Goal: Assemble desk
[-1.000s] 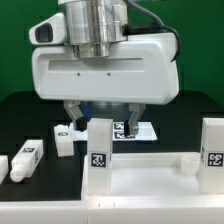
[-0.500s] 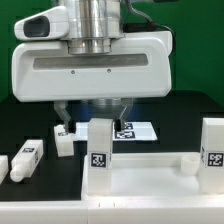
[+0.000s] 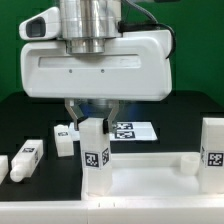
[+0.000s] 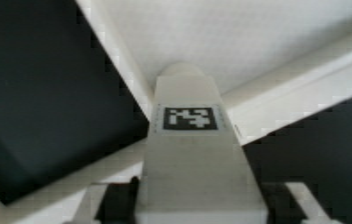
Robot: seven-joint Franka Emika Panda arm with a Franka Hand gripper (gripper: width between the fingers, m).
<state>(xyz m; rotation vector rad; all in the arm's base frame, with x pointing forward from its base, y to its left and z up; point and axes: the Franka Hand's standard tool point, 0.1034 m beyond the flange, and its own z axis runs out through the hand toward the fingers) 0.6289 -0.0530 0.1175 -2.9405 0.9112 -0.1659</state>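
Desk leg point(image 3: 95, 155), tagged, standing upright on the tabletop point(image 3: 150, 172) at its corner toward the exterior view's left, top between the fingers of the gripper point(image 3: 92, 118), apparently clamped though contact is blurred; keep it vertical, centred on that corner, and turn it to screw it in.

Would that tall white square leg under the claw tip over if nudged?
Probably tippy: the white square plastic leg stands tall and narrow on the white rimmed tabletop panel. It looks stiff; flat sides likely won't roll.
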